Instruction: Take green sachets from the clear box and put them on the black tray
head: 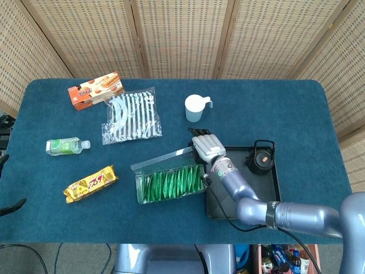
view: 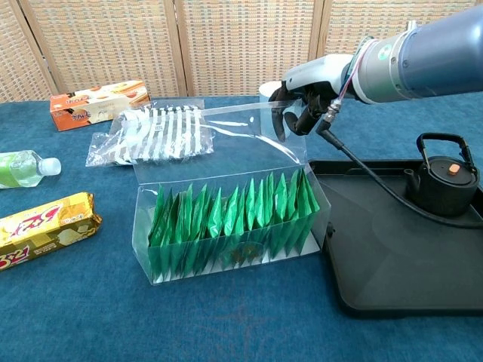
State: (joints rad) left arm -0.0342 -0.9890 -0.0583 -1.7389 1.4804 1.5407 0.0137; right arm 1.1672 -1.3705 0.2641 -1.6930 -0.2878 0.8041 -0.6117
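Note:
The clear box [head: 197,195] [view: 230,260] lies in the middle of the table, packed with several upright green sachets [head: 171,184] [view: 226,219]. Its right end touches the black tray [head: 262,194] [view: 407,264]. The box's clear lid [head: 165,156] [view: 226,136] stands raised at the back. My right hand [head: 208,145] [view: 302,90] grips the right end of that lid, fingers curled over its edge. No sachet lies on the tray. My left hand's fingertips show at the left edge of the head view.
A black kettle [head: 262,157] [view: 441,177] stands in the tray's far right corner. A white cup [head: 195,108] is behind the hand. To the left lie a striped plastic bag [head: 131,117] [view: 155,136], an orange biscuit box [head: 96,90], a green bottle [head: 65,146] and a yellow snack bar [head: 91,184].

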